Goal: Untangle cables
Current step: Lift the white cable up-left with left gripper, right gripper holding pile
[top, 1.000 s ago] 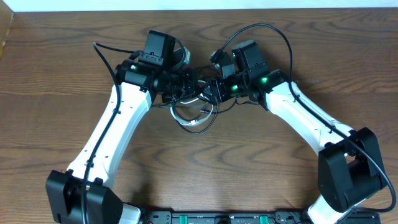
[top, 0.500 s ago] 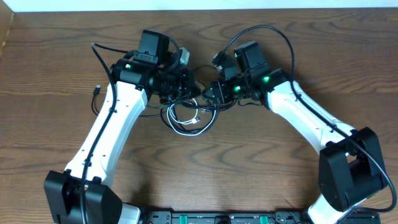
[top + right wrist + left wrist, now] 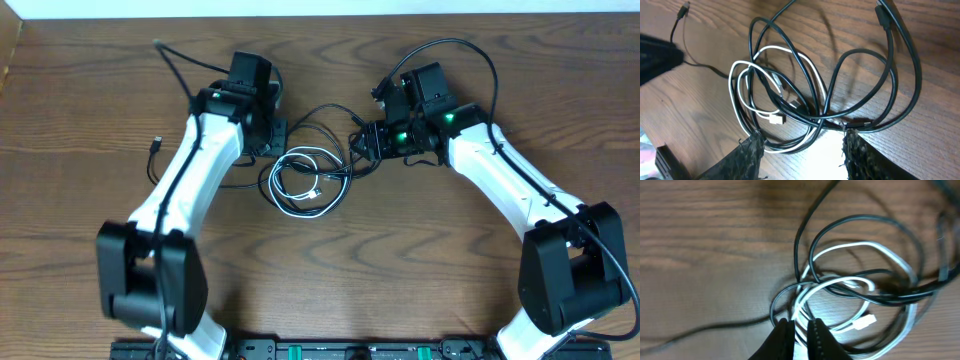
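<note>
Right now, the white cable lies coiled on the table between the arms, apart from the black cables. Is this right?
Not apart: the white cable is interlaced with the black cables, as the right wrist view shows. The rest is right.

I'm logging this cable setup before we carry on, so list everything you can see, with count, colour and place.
table: one, brown wood, under everything
white cable: one, white, coiled in the tangle at mid-table
black cables: at least two, exact count unclear, black, looped through the white cable, one thin lead trailing left
left arm, right arm: two, white and black, reaching in from either side
left gripper: one, black, jaws nearly together, nothing between
right gripper: one, black, open over the tangle
</note>
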